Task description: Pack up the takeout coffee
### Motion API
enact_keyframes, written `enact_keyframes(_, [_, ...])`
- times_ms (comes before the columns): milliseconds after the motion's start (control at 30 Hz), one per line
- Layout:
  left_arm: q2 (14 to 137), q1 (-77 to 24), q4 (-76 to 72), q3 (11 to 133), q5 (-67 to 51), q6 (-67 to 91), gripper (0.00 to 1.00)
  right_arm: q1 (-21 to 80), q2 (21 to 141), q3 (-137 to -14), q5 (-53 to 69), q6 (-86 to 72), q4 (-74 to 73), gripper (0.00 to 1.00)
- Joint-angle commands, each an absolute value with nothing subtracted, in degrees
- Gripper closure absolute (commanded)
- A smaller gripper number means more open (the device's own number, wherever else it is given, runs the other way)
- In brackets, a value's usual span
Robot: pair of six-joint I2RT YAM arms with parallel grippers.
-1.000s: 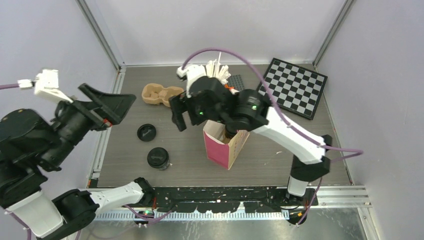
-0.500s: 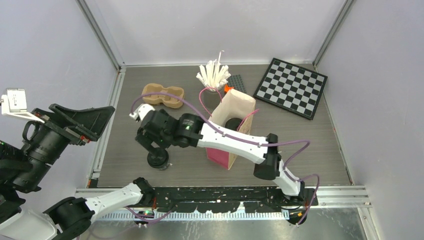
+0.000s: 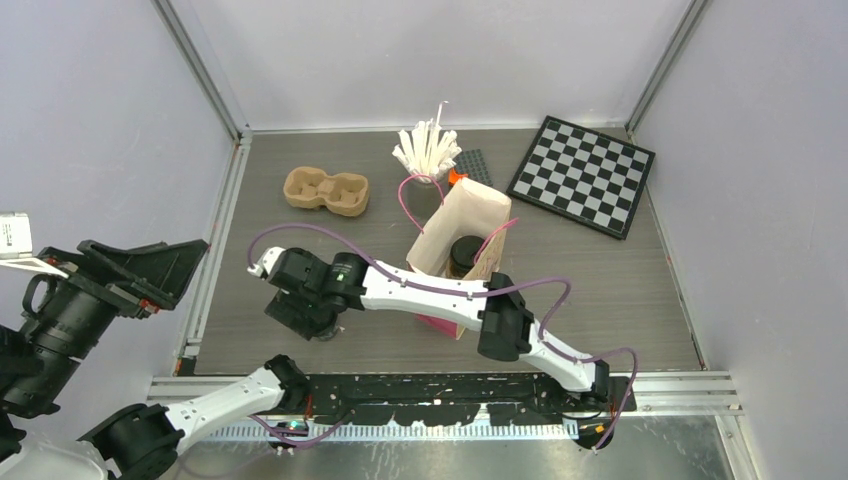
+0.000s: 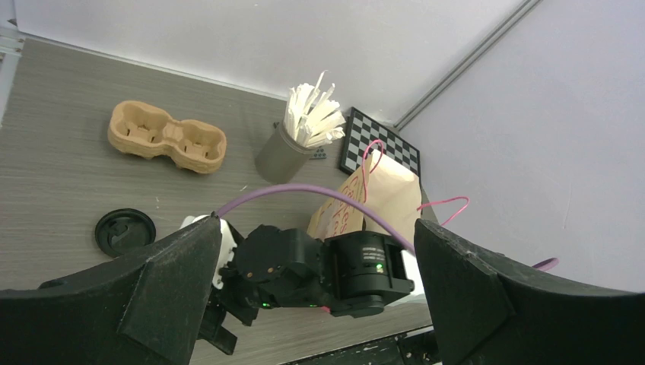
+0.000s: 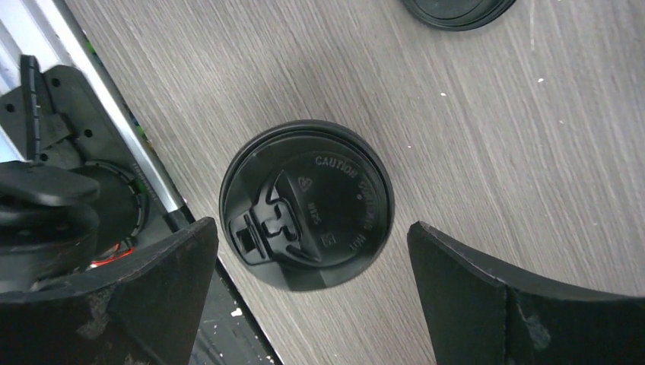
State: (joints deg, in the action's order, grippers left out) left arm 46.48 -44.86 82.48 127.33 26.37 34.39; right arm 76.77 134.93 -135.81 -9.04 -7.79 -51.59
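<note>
The right pincer point(image 5: 312, 243) hangs with its fingers wide apart, one on either side of the lidded coffee cup point(image 5: 304, 190) directly beneath it, touching nothing that we can see. A second ago this pincer was up over the paper bag point(image 3: 470, 215); it has since swung across and come down low over the table point(image 5: 532, 152). The other coffee cup point(image 3: 463, 250) now shows inside the bag's mouth, so we judge half the packing done and this cup the one still to fetch. Room is tight on one side. The cup stands close to the table's near edge, and black hardware point(image 5: 53, 137) runs along it, so we would close squarely and lift straight up before swinging. Just beyond the pincer lies a loose black lid point(image 4: 125, 230), apart from the cup. Farther beyond sits the pulp tray point(image 3: 326, 190), well clear. The bag stands off to the pincer's right, its pink cord handles raised around an opening already partly filled. The left pincer point(image 4: 318, 228) is held high with its fingers spread and nothing between them.
</note>
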Motion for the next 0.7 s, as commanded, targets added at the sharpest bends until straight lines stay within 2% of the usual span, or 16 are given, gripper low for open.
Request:
enact_keyframes(0, [47.12,-44.65,84.07,128.76,27.06,33.71,0.0,77.43,136.4,-137.94,-7.91,-6.01,-48.75,0.01])
enact_keyframes(667, [46.23,-44.65,83.4,127.35,26.86,32.65,0.0,77.43,137.46,-138.55,-9.85,-5.62,-48.49,0.01])
